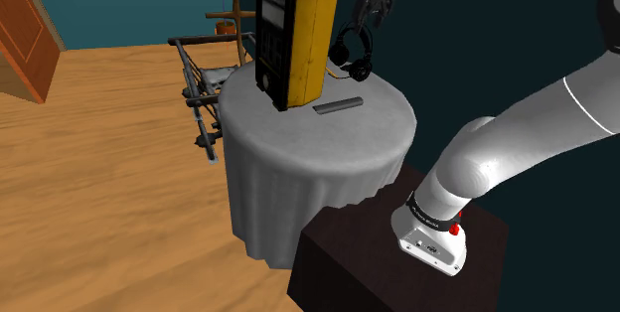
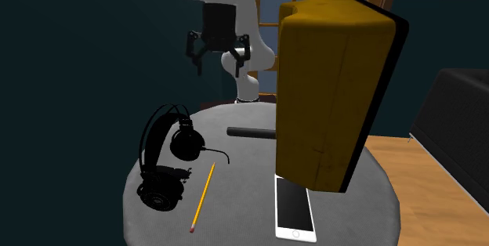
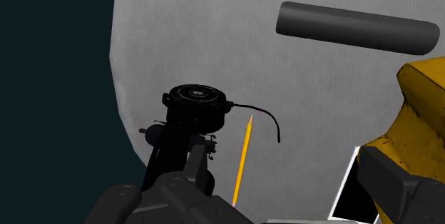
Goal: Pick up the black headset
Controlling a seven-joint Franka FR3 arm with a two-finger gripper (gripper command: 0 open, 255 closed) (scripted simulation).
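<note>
One draped round table (image 2: pixel 243 178) holds the headset (image 2: pixel 161 189) — wood floor (image 1: pixel 99 161).

The headset (image 2: pixel 166 158) is black, the pencil (image 2: pixel 203 196) yellow, the tablecloth (image 2: pixel 244 175) grey.

My gripper (image 2: pixel 218 63) hangs with fingers apart over the round table (image 2: pixel 368 205), behind the black headset (image 2: pixel 160 191) lying beside a pencil (image 2: pixel 202 196).
</note>
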